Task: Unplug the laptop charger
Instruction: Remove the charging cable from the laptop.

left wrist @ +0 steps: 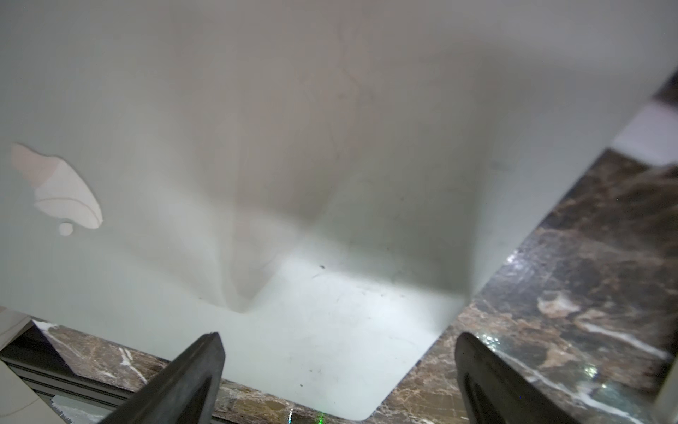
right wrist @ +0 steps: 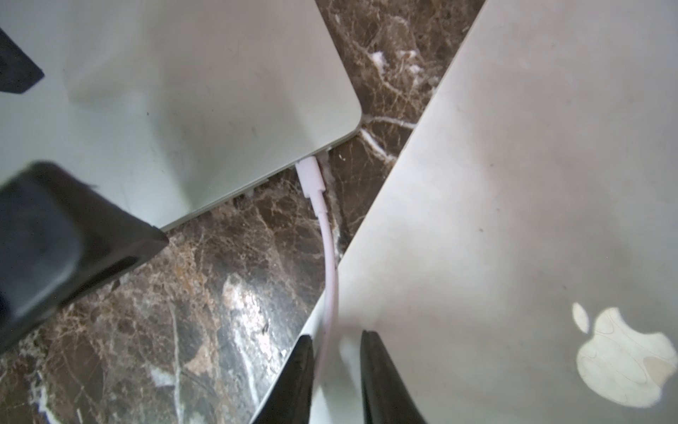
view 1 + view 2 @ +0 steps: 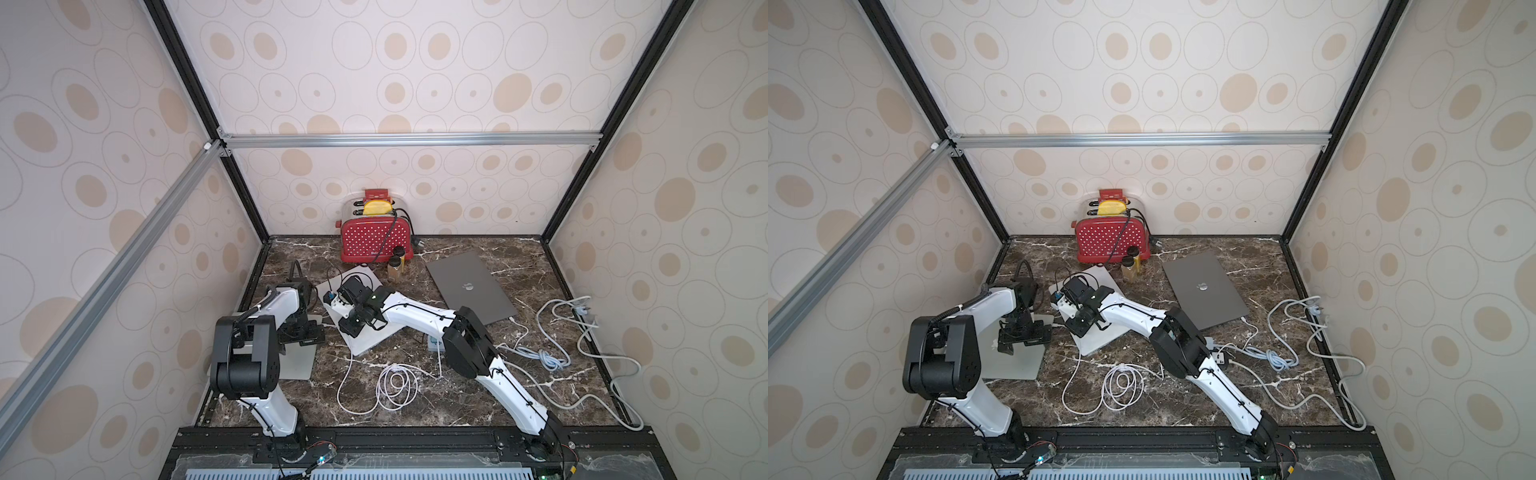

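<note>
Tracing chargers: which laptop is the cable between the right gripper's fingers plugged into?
The silver laptop under the left gripper: the white cable enters its edge, not the middle laptop or the dark grey laptop.

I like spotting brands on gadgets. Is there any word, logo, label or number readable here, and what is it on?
No legible words or numbers anywhere.
Apple logo, no text: silver laptop lid, right wrist view.
Pale emblem, shape unclear: second silver laptop, left wrist view.
Pale logo mark, too small to identify: dark grey laptop.
White lettering, too blurred to read: red toaster front.
</note>
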Motion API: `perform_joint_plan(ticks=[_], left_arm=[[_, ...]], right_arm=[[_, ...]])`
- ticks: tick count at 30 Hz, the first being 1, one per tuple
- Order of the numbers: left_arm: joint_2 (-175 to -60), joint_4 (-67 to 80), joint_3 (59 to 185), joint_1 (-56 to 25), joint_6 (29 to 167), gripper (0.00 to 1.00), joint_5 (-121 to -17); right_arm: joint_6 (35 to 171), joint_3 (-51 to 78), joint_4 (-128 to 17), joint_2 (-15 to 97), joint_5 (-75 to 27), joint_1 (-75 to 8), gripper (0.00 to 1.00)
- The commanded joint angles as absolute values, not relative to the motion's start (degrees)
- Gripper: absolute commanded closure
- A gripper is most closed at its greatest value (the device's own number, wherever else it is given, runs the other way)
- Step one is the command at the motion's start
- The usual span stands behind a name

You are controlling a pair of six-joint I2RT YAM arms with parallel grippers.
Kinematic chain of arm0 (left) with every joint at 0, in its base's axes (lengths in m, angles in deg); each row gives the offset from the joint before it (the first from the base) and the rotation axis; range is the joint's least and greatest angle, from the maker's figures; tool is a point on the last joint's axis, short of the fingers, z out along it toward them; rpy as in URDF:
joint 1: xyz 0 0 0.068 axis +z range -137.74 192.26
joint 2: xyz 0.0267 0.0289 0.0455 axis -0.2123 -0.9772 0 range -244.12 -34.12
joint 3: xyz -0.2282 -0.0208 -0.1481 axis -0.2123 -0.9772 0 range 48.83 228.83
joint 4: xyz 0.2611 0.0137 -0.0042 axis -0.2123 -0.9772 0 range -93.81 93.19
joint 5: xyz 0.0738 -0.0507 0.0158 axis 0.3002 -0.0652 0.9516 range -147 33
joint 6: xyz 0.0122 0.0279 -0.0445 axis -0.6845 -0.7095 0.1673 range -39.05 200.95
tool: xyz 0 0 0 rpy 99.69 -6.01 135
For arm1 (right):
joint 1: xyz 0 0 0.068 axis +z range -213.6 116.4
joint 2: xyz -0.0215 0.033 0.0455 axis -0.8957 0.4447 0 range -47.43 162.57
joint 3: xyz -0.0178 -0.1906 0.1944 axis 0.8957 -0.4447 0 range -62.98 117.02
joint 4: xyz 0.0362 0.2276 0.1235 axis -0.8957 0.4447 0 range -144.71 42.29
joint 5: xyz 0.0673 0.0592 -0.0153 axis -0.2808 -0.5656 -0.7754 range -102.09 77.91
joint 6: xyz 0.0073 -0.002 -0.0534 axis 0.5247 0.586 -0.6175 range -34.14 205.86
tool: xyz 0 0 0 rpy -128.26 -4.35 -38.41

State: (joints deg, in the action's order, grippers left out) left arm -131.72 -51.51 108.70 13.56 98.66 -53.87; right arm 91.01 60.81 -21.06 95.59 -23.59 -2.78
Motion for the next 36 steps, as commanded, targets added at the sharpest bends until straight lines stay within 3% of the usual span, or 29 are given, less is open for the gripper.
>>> perform_joint_plan(ticks=[1,5,13,19,21,24,28,31,33,36], left_arm=[[-133.39,-52.69,109.56,13.93,97.91,0.01,-52.17],[-133.13,-52.79,109.57,13.92,98.44,0.01,-50.33],[-133.21,-52.66,109.73,13.86,98.70,0.01,-50.20],[-132.01,-52.63,109.56,13.92,98.96,0.01,-49.87],[-132.28,-52.79,109.72,13.86,98.98,0.01,-49.66],[-132.13,-52.77,109.74,13.92,98.95,0.01,-49.76],[-131.79,-52.76,109.56,13.92,99.16,0.01,-48.97],[-131.91,-52.86,109.43,13.93,99.33,0.01,-48.15],[-132.29,-52.88,109.37,13.93,99.42,0.01,-48.22],[-133.33,-52.96,109.56,13.93,99.47,0.01,-47.81]], right_arm=[[90.94,56.88,-16.58,95.24,-22.42,-1.42,0.74],[89.98,56.20,-15.24,94.86,-18.65,-1.02,0.82],[89.07,55.21,-13.98,94.43,-15.49,-0.22,0.81],[91.89,52.81,-15.87,93.68,-14.93,0.35,0.60],[92.56,51.09,-17.50,93.03,-14.98,0.30,0.60],[92.34,51.49,-16.83,93.63,-14.35,0.36,0.67],[92.38,52.57,-15.41,94.95,-14.02,0.36,0.85],[93.38,50.97,-16.08,94.61,-14.20,0.40,0.91],[93.91,48.57,-17.96,93.37,-14.23,0.39,1.00],[94.56,44.60,-20.50,90.68,-13.05,0.40,1.00]])
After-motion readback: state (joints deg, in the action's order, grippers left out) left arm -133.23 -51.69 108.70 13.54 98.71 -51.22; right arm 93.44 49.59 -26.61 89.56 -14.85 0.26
